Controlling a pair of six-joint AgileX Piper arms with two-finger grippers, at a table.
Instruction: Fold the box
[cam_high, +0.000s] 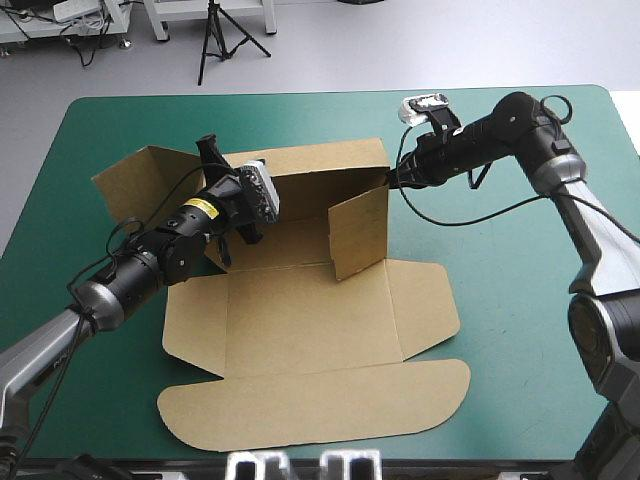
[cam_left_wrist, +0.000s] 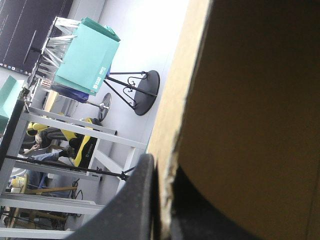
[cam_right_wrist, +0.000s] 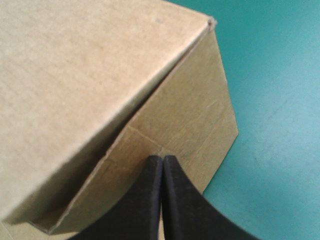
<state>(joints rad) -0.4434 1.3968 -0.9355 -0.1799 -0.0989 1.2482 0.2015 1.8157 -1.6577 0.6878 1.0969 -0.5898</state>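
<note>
Sitting mid-way on the table (cam_high: 520, 300): one brown box (cam_high: 300, 300), far walls up, lid flat on the near side. Two grippers on it. The left gripper (cam_high: 211, 152) is pinching the far-left wall's edge, and the right gripper (cam_right_wrist: 163, 159) is fully closed, tips touching the far-right corner.

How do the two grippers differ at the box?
The left gripper pinches the box board between its fingers; the right gripper is shut empty, tip against a wall. Left is at the far-left end, right at the far-right corner. Both touch the box.
</note>
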